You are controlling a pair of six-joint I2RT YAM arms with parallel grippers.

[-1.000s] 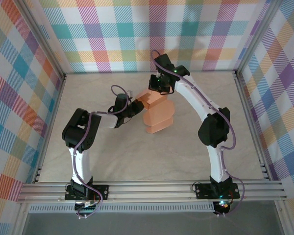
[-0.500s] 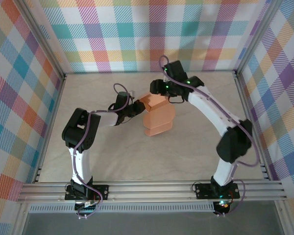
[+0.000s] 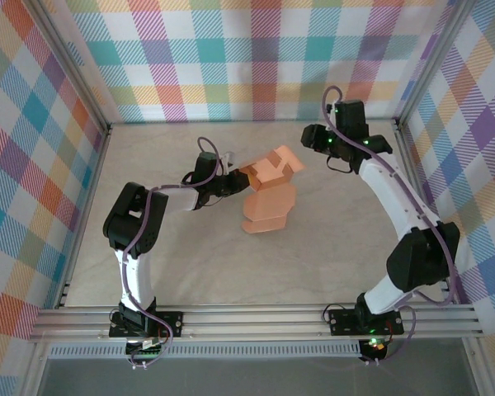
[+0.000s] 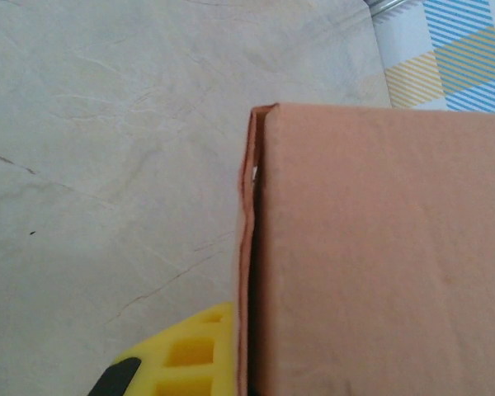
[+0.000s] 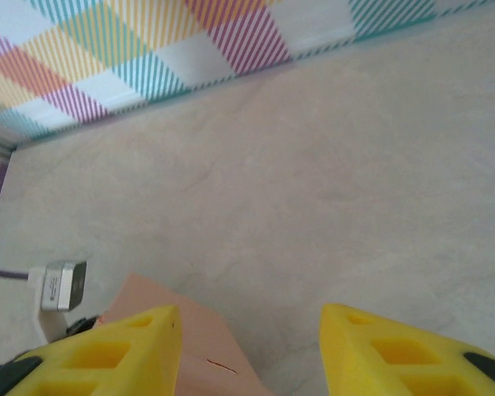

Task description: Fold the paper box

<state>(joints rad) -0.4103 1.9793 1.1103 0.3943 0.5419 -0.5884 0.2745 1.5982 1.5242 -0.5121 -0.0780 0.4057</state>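
We see the paper box [image 3: 268,202] in the mid of the top pic, orange, on the pale tabletop [image 3: 181,264]; its top part is tipped up twd the upper right. The left claw [image 3: 236,180] comes in from the left & is clamped on the box's left edge. In the left wrist pic the box [image 4: 379,247] takes up the right half, w/ one yellow finger [image 4: 186,355] at the bottom, right against the card. The right claw [image 3: 312,139] hangs at upper right, apart from the box, holding nothing. In the right wrist pic its fingers [image 5: 115,351] are wide apart & a bit of the box [image 5: 202,346] pokes up at lower left.
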